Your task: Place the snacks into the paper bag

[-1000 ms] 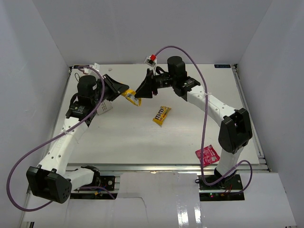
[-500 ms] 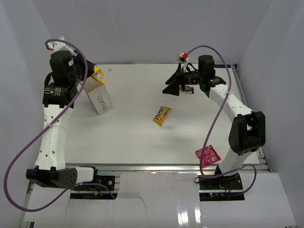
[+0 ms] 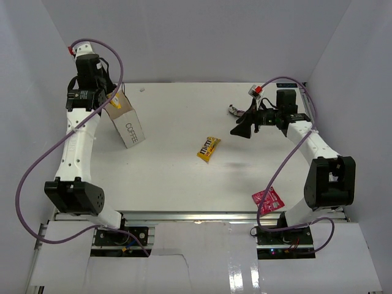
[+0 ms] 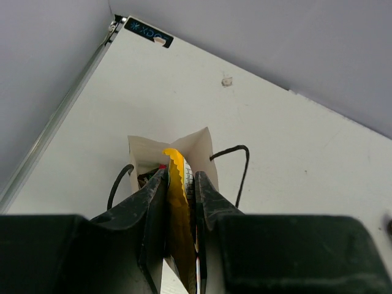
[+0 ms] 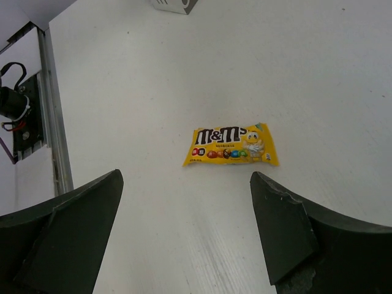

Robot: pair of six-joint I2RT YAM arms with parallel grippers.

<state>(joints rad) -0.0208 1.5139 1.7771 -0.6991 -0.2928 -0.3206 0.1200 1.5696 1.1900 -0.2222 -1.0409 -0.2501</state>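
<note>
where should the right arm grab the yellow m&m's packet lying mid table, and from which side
The flat yellow candy packet lies face up on the white table, so come straight down from above and pinch across its short width at the middle, over both long edges. The open right tool is nearest.

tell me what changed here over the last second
The right tool pulled back from the yellow flat candy packet to the right, jaws wide. The left tool, shut on that packet, swung it left and back to the mouth of the white paper bag. Unchanged: the bag, the yellow M&M's candy packet lying in the middle, and the pink-red flat candy packet by the right arm's base.
</note>
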